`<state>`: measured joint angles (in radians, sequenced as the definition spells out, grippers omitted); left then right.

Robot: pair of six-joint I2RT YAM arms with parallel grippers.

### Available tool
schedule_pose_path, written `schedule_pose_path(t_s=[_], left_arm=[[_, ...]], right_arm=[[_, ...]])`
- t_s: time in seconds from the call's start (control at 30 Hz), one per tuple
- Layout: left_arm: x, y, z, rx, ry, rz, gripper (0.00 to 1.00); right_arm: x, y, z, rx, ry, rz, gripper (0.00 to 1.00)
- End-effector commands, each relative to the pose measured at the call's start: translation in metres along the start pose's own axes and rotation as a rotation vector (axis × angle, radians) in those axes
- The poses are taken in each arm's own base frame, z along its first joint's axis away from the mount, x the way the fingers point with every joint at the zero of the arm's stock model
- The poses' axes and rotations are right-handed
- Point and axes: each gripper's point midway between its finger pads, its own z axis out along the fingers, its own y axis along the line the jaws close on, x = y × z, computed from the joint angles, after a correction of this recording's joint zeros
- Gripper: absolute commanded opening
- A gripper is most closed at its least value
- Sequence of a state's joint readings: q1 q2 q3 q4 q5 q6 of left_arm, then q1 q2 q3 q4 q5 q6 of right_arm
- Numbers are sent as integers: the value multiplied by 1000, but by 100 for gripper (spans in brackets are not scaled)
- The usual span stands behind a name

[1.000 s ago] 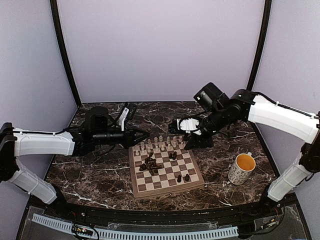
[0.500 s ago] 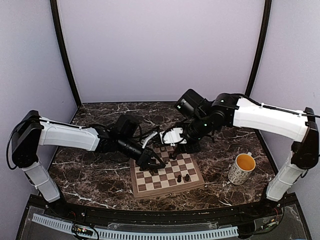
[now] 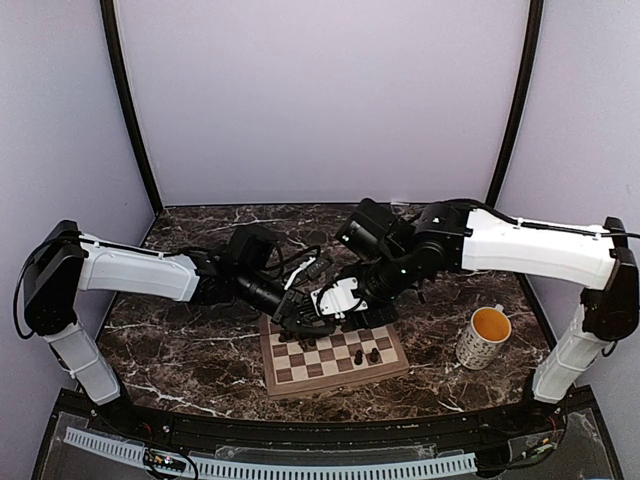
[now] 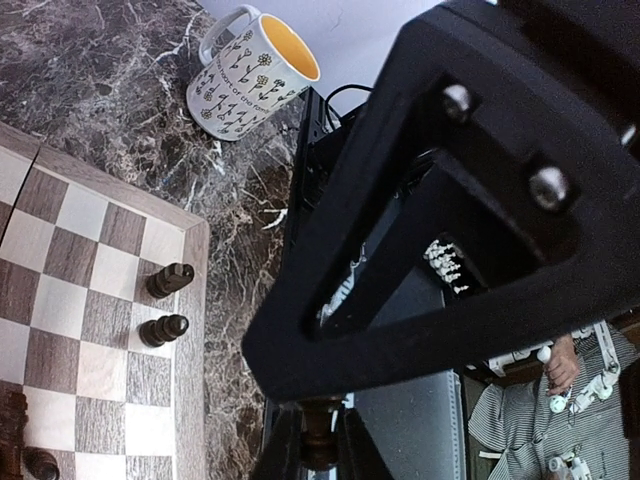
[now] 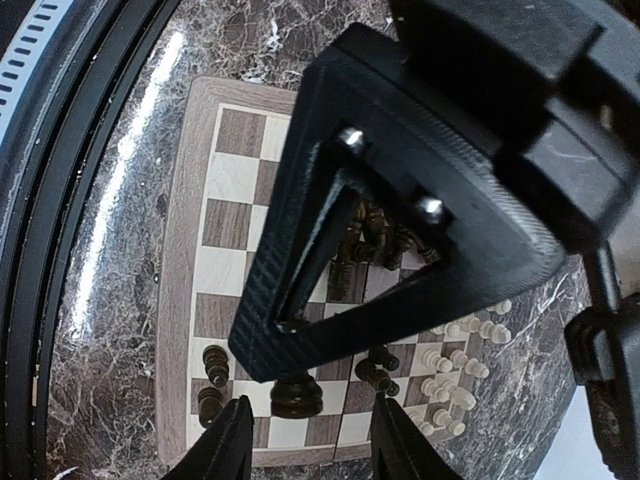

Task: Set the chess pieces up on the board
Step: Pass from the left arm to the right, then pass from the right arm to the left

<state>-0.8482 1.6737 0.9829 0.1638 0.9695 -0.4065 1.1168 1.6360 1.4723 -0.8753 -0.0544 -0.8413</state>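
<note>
We see the board [image 3: 320,372] as a flat wooden square, checkered in light and dark brown with a plain border. It lies on a dark marble table [image 3: 180,350] veined with white. Both arms meet over its far half, so from above the grippers mostly hide what is under them.

The left wrist view settles one point. The left gripper [image 4: 318,466] is clamped on a dark brown piece [image 4: 318,436], a small turned figurine with a glossy ringed stem pinched between the black fingers. The same view shows two more dark pawns [image 4: 168,282] standing side by side on the board's edge squares. It also shows that the mug [image 4: 250,75] carries a fine black flower print on white with a yellow inside (from above it only looks speckled).

The right wrist view shows the right gripper [image 5: 310,448] with its fingers spread. A round-headed dark piece [image 5: 297,393] sits in the gap, and both fingers are clear of it. Past the black frame a cluster of dark pieces [image 5: 372,235] stands crowded on the middle squares. The pale cream pieces [image 5: 458,375] are lined up along one edge of the board. The overhead camera shows few of these, since the arms cover most of them.
</note>
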Motion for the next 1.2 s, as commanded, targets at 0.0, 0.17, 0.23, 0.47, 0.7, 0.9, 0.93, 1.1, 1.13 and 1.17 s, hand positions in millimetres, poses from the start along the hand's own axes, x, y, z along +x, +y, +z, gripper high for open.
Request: schedule_pose_path(t_s=[0.0, 0.17, 0.23, 0.47, 0.7, 0.9, 0.93, 1.1, 1.13, 1.17], left_arm=[[-15, -22, -5, 67, -34, 43, 10], [-18, -23, -4, 73, -48, 42, 10], [-19, -23, -4, 77, -51, 39, 10], [-26, -26, -9, 45, -87, 52, 28], [-27, -30, -35, -93, -223, 180, 47], [-57, -46, -80, -256, -550, 416, 48], [-64, -51, -90, -292, -627, 461, 48], [-89, -65, -97, -363, -747, 583, 48], [-93, -65, -96, -365, -751, 578, 48], [-98, -64, -94, -358, -762, 580, 48]], right_arm=[[-1, 5, 7, -2, 9, -21, 42], [-3, 7, 8, -1, 4, -20, 37], [-5, 6, 8, 6, 0, -16, 32], [-1, -3, 8, 49, 8, 30, 15], [4, -23, -22, 19, -174, 219, 11], [4, -41, -52, -112, -444, 447, 10], [3, -42, -55, -140, -483, 471, 10], [-3, -43, -59, -222, -580, 530, 10], [-5, -44, -61, -237, -599, 536, 10], [-6, -46, -62, -246, -612, 545, 10]])
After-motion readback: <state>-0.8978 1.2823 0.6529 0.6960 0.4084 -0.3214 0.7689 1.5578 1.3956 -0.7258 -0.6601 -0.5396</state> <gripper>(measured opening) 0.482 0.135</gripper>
